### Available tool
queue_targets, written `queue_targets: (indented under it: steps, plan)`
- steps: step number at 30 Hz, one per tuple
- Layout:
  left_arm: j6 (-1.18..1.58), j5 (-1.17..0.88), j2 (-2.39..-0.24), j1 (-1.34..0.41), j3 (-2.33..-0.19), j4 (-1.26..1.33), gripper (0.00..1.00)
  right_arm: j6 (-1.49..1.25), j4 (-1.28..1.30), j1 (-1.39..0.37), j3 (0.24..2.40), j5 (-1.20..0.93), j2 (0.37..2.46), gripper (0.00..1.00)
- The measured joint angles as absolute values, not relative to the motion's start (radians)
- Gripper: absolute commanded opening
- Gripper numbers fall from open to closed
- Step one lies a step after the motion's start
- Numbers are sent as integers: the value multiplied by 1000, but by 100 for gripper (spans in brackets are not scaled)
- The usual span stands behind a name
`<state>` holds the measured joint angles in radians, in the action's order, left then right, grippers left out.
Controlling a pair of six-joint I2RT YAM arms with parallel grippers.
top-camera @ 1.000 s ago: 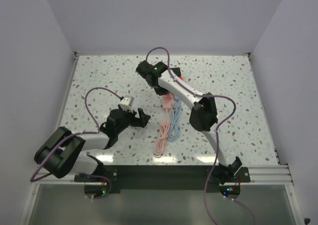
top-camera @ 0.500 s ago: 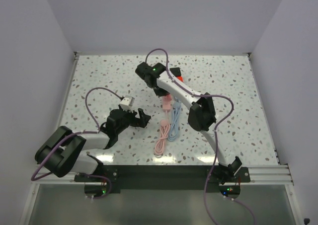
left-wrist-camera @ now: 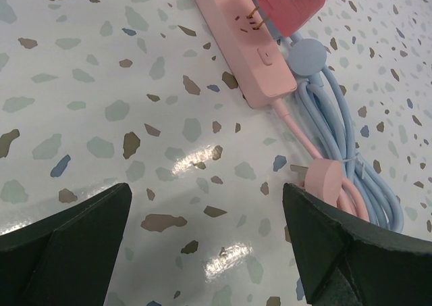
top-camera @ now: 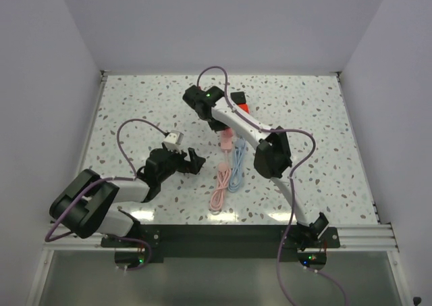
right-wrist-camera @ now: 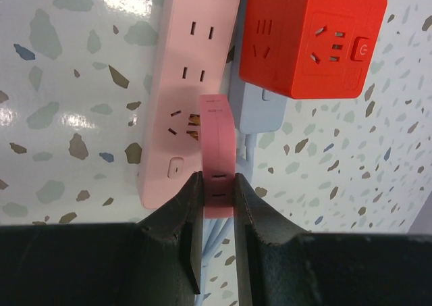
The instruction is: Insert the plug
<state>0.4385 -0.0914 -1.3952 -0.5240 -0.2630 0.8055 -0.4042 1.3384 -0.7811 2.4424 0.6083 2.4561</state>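
Speckled terrazzo table (top-camera: 135, 110), pale lilac walls (top-camera: 223, 22) on three sides.
The right gripper (right-wrist-camera: 217, 184) pinches the pink plug (right-wrist-camera: 217, 144), prongs at the pink power strip (right-wrist-camera: 185, 69)'s socket; left gripper (left-wrist-camera: 206, 198) gapes wide, empty.

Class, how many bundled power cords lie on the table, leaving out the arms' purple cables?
2. The pink cord lies between the arms; the blue cord lies beside it, toward the right arm. No others show.
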Motion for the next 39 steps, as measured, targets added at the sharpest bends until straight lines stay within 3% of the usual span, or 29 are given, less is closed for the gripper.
queue_targets:
  steps: [39]
  plan:
    - [453,-119,-1449,-524,-263,826,100,-437,1350,-821,2497,735,2519,0]
